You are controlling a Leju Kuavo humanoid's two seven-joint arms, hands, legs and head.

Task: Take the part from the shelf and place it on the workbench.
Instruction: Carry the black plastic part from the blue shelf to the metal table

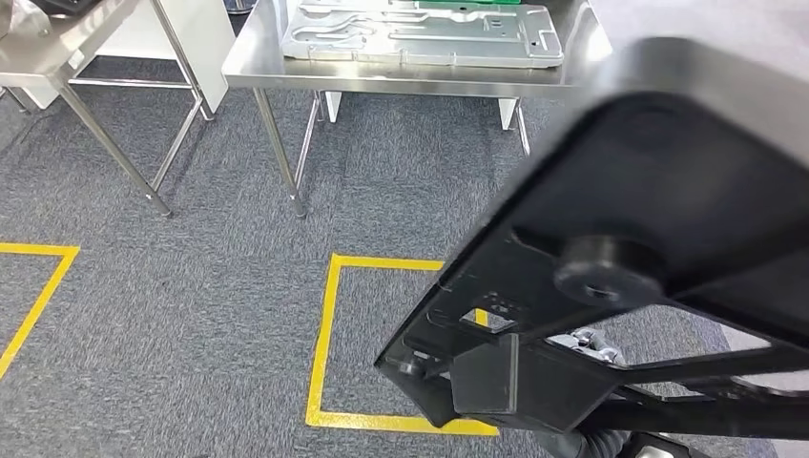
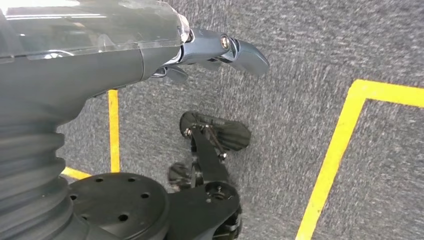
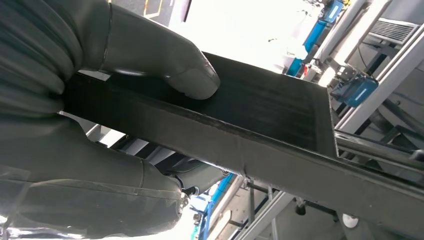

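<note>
Right hand (image 3: pixel 115 125) has a solid grip on the black part (image 3: pixel 260 120), thumb (image 3: pixel 170 65) pressed flat on its top face and the rest of the hand wrapped underneath. From the head view that part (image 1: pixel 668 219) is a big dark plate with a round boss and cutouts, held up close to the camera over the grey carpet (image 1: pixel 191 286). Just past it sits a yellow taped square (image 1: pixel 329 334) on the floor, and farther on the steel workbench (image 1: pixel 258 57) with a silver stamped panel (image 1: pixel 420 33) lying on it. Left hand (image 2: pixel 220 47) holds nothing and hangs over the carpet, fingers bent; can't tell if it's clenched or loose.
</note>
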